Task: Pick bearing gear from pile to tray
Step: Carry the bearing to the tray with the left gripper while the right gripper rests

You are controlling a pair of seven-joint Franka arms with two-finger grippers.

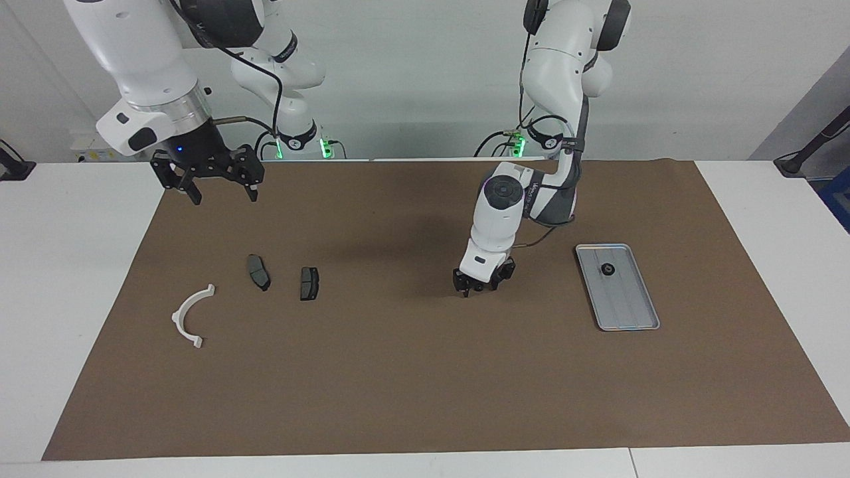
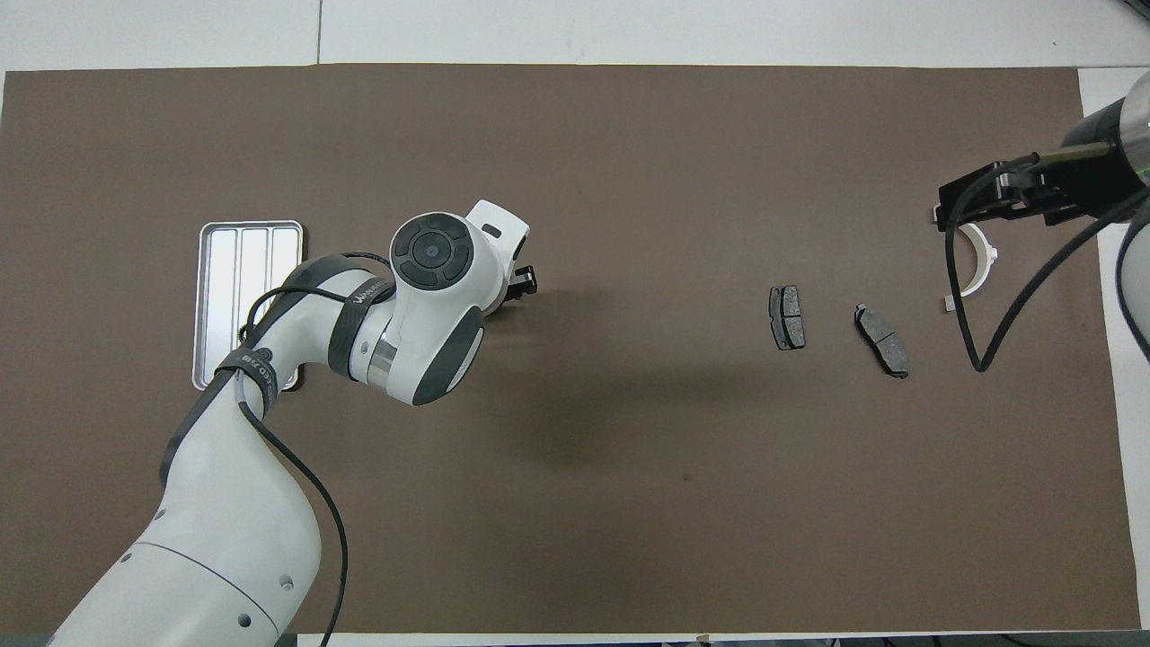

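Note:
My left gripper (image 1: 475,290) is down at the brown mat near its middle, beside the silver tray (image 1: 627,312). Its hand hides whatever lies under it in both views. One small black bearing gear (image 1: 607,269) lies in the tray's end nearer the robots. In the overhead view the left gripper (image 2: 524,281) pokes out from under the wrist, and the left arm covers part of the tray (image 2: 225,270). The pile lies toward the right arm's end: two dark brake pads (image 1: 259,272) (image 1: 309,283) and a white half-ring bracket (image 1: 189,315). My right gripper (image 1: 226,194) hangs open and empty, high over the mat's edge.
A brown mat (image 1: 425,385) covers most of the white table (image 1: 66,279). In the overhead view the bracket (image 2: 979,265) sits under the right gripper's cable (image 2: 966,296).

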